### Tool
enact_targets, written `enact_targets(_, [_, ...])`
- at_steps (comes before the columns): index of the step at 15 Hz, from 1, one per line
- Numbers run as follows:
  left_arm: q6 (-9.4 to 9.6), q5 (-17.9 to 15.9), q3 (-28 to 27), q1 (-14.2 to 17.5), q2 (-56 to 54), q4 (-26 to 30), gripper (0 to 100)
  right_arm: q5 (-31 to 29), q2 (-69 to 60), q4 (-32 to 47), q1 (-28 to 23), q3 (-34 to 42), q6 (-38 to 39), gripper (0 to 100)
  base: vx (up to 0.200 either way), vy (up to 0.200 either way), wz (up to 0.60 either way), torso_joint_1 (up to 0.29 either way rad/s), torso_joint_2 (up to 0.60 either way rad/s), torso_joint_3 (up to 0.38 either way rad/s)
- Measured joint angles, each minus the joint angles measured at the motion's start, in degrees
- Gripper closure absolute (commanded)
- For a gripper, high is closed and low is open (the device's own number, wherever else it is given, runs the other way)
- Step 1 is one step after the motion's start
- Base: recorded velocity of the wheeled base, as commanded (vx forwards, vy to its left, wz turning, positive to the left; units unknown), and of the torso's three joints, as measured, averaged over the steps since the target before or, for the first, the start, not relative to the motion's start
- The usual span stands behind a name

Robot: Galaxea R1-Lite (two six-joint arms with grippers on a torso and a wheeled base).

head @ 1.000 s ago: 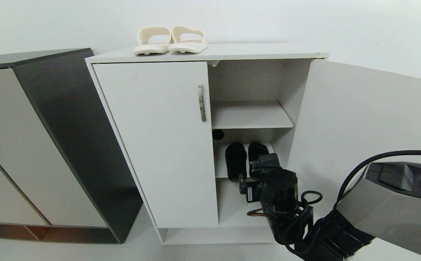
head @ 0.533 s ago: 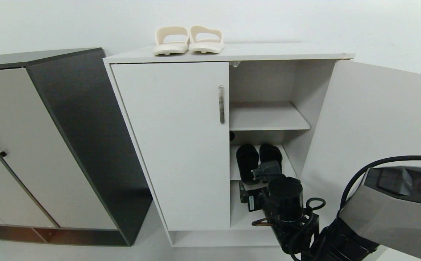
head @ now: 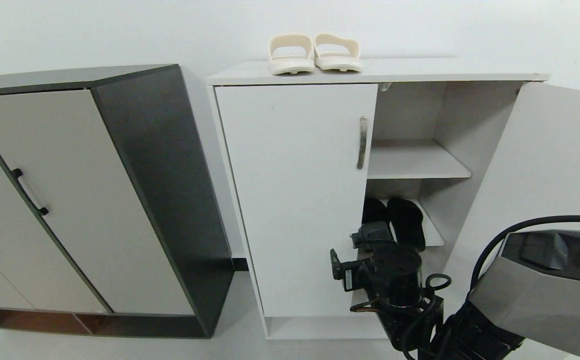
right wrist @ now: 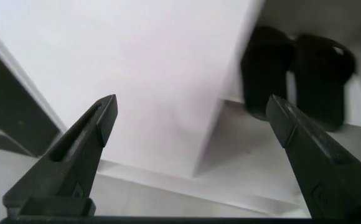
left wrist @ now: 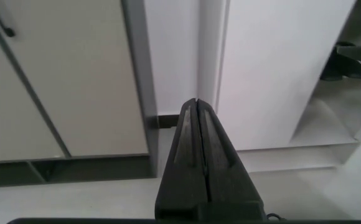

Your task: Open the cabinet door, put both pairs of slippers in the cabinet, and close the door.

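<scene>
The right arm [head: 540, 285] has an angular silver-grey shell with a glossy dark panel on top. A thick black cable [head: 570, 217] arcs over it. Its wrist [head: 395, 270] is a black cylinder hung with looped black wires. The right gripper [right wrist: 192, 102] has two dark, tapering, grooved fingers; the left gripper [left wrist: 196, 102] has the same kind.

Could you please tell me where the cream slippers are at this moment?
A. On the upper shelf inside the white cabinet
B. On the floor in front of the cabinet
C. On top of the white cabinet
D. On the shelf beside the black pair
C: the cream slippers sit side by side on the top of the white cabinet, while only the black slippers lie on a shelf inside.
</scene>
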Motion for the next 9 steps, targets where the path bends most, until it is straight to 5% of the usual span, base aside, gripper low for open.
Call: enact_targets(9, [0.44, 0.05, 0.00, 0.02, 0.00, 0.00, 100, 2.73, 0.66, -2.46, -0.07, 1.55, -1.58, 0, 0.000, 0.000, 0.00, 0.000, 0.00, 0.000])
